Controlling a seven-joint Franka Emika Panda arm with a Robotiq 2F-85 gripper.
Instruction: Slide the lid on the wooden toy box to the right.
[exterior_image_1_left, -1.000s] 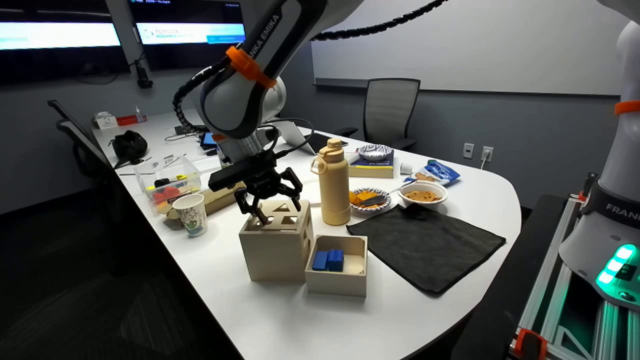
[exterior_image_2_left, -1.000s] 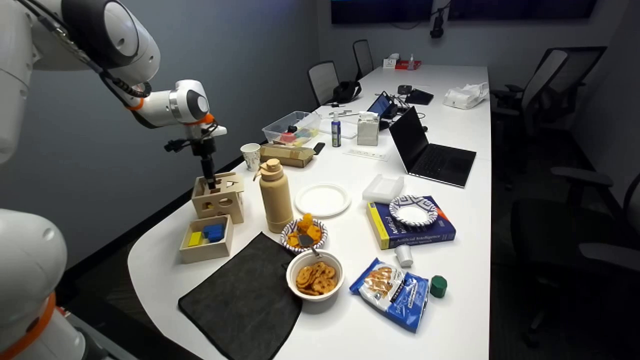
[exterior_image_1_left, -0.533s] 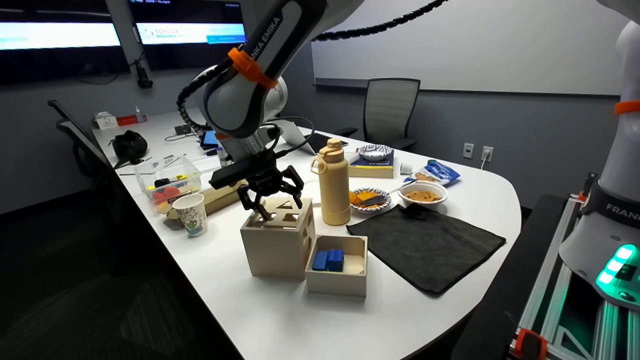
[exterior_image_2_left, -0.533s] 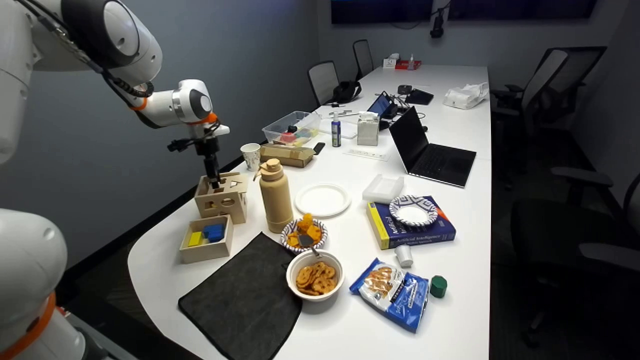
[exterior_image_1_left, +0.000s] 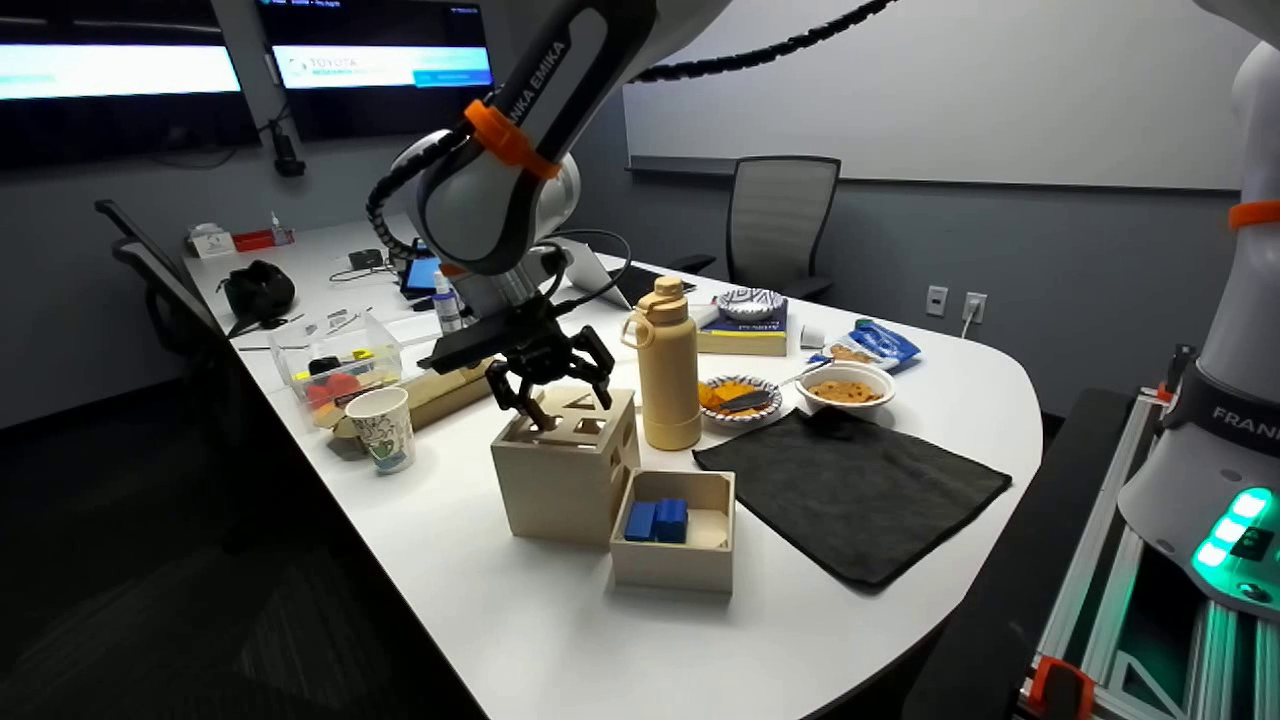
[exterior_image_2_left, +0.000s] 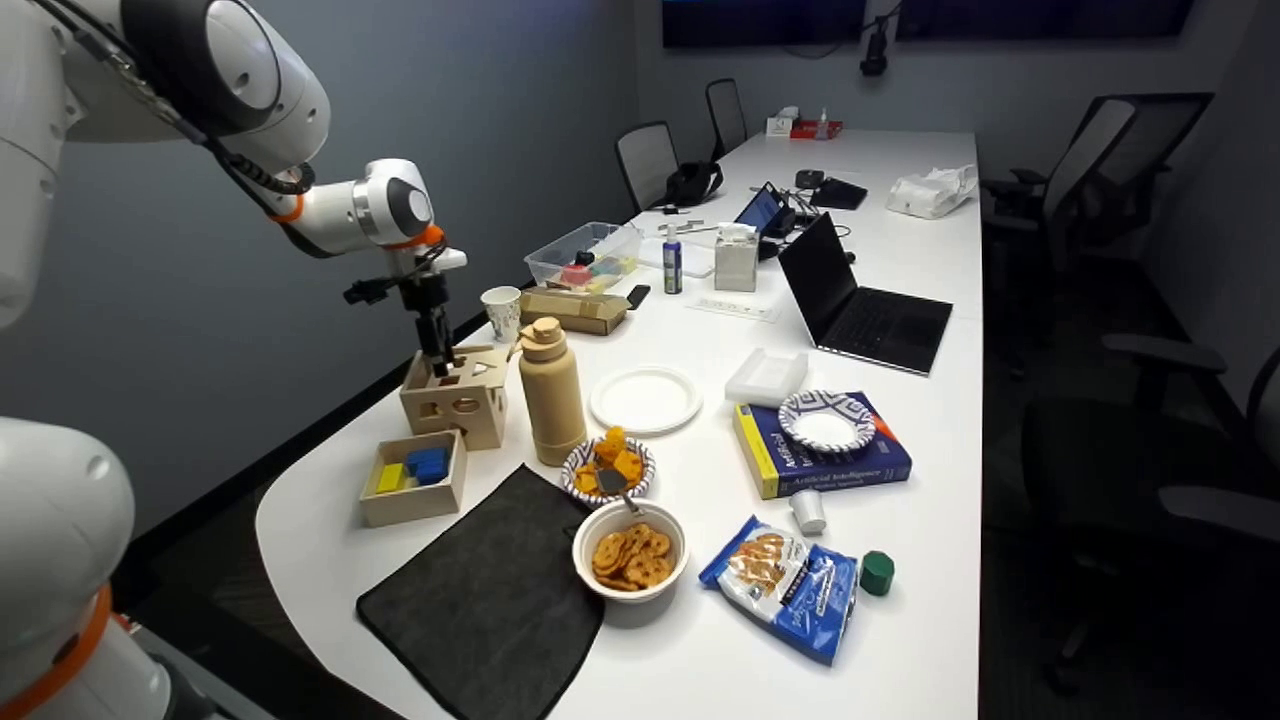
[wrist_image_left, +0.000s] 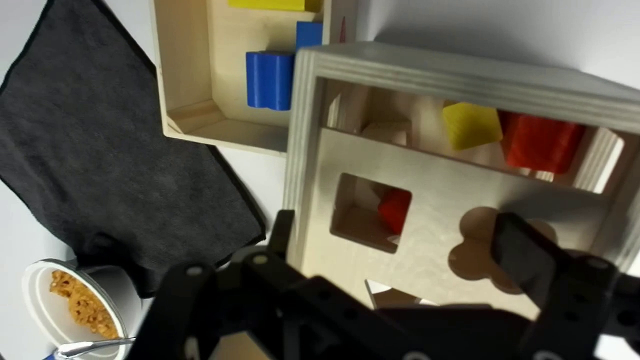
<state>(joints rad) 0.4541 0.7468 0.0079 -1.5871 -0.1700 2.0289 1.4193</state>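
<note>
The wooden toy box (exterior_image_1_left: 555, 495) is a pale cube on the table; it also shows in an exterior view (exterior_image_2_left: 482, 422). Its lid (wrist_image_left: 430, 185), a pale panel with cut-out holes, sits on top partly slid across. A slot along one edge shows yellow and red blocks inside in the wrist view. My gripper (wrist_image_left: 395, 222) is open, its fingers wide apart over the lid. One finger is at the clover-shaped hole and seems to dip into it; the other is by the box's side rim. The gripper also shows in an exterior view (exterior_image_1_left: 573, 411).
A lower wooden box (exterior_image_1_left: 672, 570) with blue and yellow pieces stands close by the toy box. A tan bottle (exterior_image_1_left: 668, 370) stands on the other side, close to it. A black mat (exterior_image_2_left: 490, 590), snack bowls (exterior_image_2_left: 630, 590), a paper cup (exterior_image_1_left: 383, 430) and a cardboard box (exterior_image_2_left: 570, 312) are nearby.
My gripper and the whole toy box with its lid have shifted together, towards the bottle and slightly away from the lower box. The slot looks about the same width. The lower box has not moved.
</note>
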